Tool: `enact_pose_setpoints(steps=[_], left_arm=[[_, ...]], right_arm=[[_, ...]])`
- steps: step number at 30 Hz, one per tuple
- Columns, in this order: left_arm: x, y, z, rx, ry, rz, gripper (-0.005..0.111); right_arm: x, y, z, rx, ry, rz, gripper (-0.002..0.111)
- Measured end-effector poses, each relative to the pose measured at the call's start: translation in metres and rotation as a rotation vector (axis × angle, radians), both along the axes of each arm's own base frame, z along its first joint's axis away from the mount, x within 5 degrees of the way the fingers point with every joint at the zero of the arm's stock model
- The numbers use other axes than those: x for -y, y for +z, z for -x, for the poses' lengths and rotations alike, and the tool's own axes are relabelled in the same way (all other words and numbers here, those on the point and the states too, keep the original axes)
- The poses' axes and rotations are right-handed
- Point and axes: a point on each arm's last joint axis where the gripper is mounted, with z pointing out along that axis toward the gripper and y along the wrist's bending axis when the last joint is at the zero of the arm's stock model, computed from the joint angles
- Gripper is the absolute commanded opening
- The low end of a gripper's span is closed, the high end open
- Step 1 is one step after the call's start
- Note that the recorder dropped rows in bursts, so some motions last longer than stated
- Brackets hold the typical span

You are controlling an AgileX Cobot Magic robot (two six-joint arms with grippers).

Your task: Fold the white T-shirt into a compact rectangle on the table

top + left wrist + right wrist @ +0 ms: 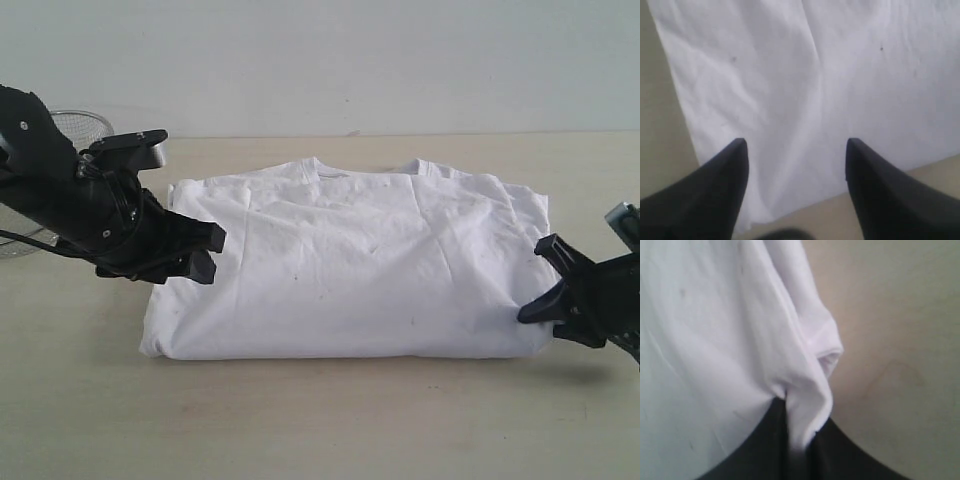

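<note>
Two arms flank the white T-shirt [350, 260]. Mid-left, the left gripper [208, 252] hovers, jaws spread, empty — at right, the right gripper [799, 417] pinches a fold.

Finding: a robotics laboratory test station. Grounds — one black jointed robot arm [60, 195] on the left and a second arm [605, 295] on the right reach over a pale beige wood-grain worktop [320, 430]; plain whitish wall [350, 60] behind; round wire-mesh metal basket [95, 125] at the far left edge.
</note>
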Motion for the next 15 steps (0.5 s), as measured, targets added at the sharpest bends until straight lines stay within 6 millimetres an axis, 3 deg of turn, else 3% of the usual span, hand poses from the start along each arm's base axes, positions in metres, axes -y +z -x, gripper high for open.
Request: enact_pose_setpoints(steps=[15], left_arm=[[0.0,0.0,0.0,0.0,0.0,0.0,0.055]], right_arm=[[0.004,0.007,-0.011,0.049,0.069,0.045,0.0]])
